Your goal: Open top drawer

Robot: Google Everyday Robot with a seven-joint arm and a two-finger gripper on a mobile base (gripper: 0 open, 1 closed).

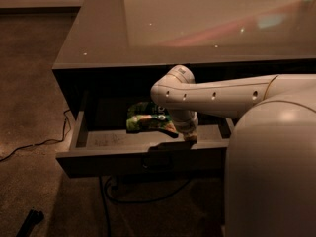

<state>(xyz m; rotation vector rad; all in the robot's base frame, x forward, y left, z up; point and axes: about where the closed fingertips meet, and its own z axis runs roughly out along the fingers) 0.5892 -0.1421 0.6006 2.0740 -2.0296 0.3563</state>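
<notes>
One flat-fronted top drawer (98, 161) out; tool (190, 138) at front edge, grip unclear; crinkly green bag (145, 120) inside.

Glossy, smooth desk (98, 38) top above the matt dark drawer (108, 163). Smooth white plastic arm (217, 95), its tool (190, 136) at the drawer's front rim. Shiny crinkled bag (147, 118) inside the drawer.

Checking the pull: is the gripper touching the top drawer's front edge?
Cannot tell. The camera view shows the gripper at the front edge of the top drawer, but neither contact nor a gap shows plainly.
</notes>
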